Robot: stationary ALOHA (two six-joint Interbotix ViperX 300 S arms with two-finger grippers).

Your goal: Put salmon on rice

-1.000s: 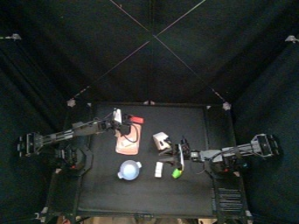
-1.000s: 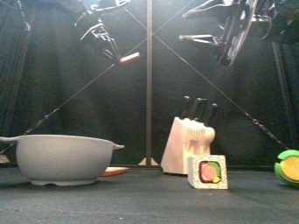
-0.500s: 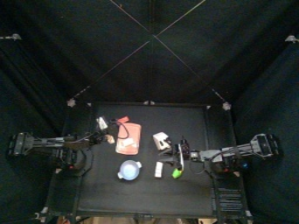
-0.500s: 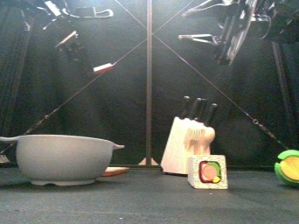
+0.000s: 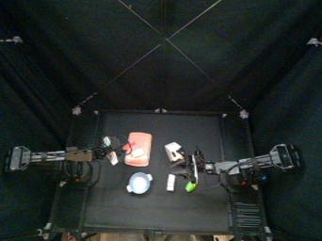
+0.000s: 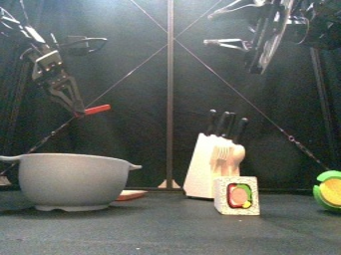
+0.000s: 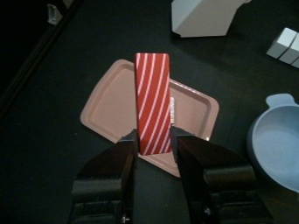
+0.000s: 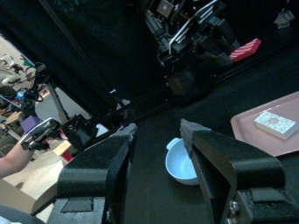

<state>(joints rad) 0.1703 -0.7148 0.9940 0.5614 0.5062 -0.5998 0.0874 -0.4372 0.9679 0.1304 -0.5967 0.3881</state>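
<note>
Left tool (image 7: pixel 156 149) clamped on the salmon (image 7: pixel 153 101), raised above the pink tray (image 7: pixel 107 105). Right tool (image 8: pixel 158 140) raised, jaws apart, holding nothing.

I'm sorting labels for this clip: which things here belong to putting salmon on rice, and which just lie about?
Job: salmon, clamped in the left gripper; rice block on the pink tray.
Lying about: bowl, knife block, sushi roll, green-orange toy.

Overhead and level front cameras share the bowl (image 6: pixel 74 179), perhaps both wrist cameras too.
</note>
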